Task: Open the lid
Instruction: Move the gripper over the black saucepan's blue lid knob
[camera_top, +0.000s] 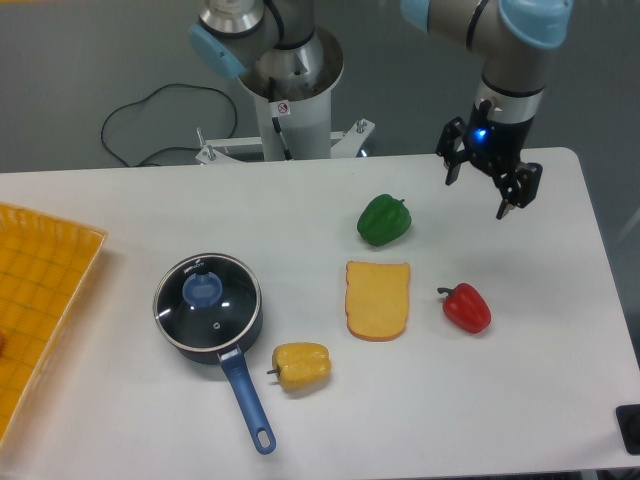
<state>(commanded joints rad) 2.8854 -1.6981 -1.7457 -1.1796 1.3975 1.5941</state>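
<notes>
**Glass lid sits closed on the saucepan**

We see the lid (207, 298), blue knob up, resting on the dark saucepan (222, 338) at the counter's (120, 210) front left. Well apart from it, the gripper (476, 195) hangs above the far right side, jaws spread wide and holding nothing. Between them lie a green pepper (384, 220), a bread slice (377, 299), a red pepper (467, 307) and a yellow pepper (301, 366).

White table (120, 210); grey floor (90, 60) (plain)
</notes>
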